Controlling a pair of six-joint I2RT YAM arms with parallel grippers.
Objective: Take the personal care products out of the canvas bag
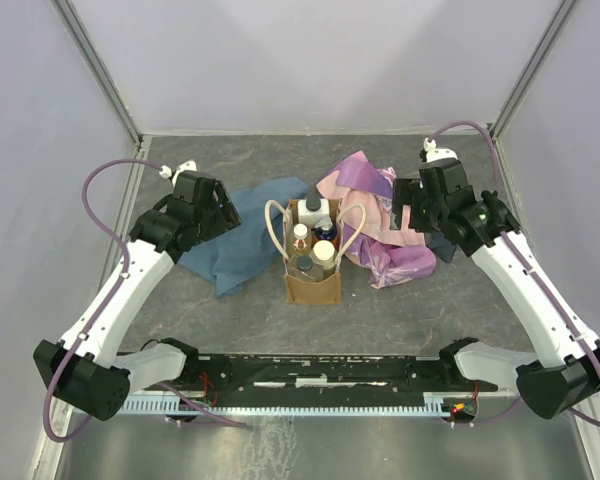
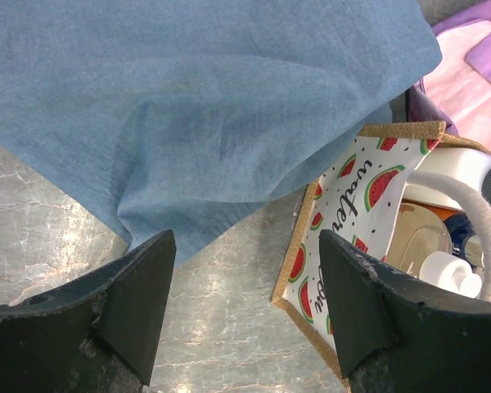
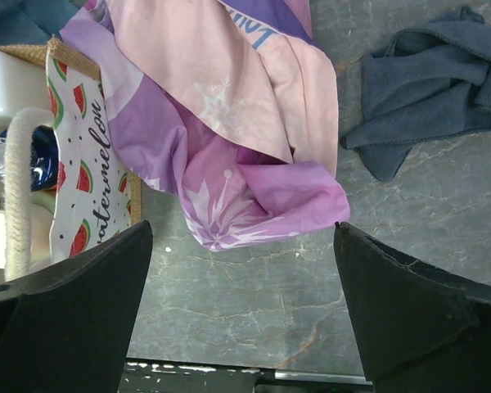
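The canvas bag [image 1: 313, 287] stands upright mid-table with two cream loop handles. Inside it are the personal care products: a white bottle with dark cap [image 1: 315, 212], a blue cap [image 1: 325, 232], cream caps [image 1: 324, 250] and a dark lid [image 1: 304, 265]. My left gripper [image 1: 217, 210] is open and empty, above the blue cloth left of the bag. The left wrist view shows it [image 2: 247, 241] over the blue cloth and table, with the bag's watermelon lining [image 2: 344, 205] and white bottle [image 2: 458, 168] at the right. My right gripper [image 1: 420, 205] is open and empty, right of the bag; its wrist view shows it [image 3: 243, 228] beside the bag [image 3: 82, 164].
A blue cloth [image 1: 245, 235] lies left of the bag and touches it [image 2: 196, 106]. A pink-purple cloth [image 1: 375, 215] lies bunched against the bag's right side [image 3: 229, 123]. A dark grey cloth [image 3: 430, 82] lies further right. Walls enclose the table on three sides.
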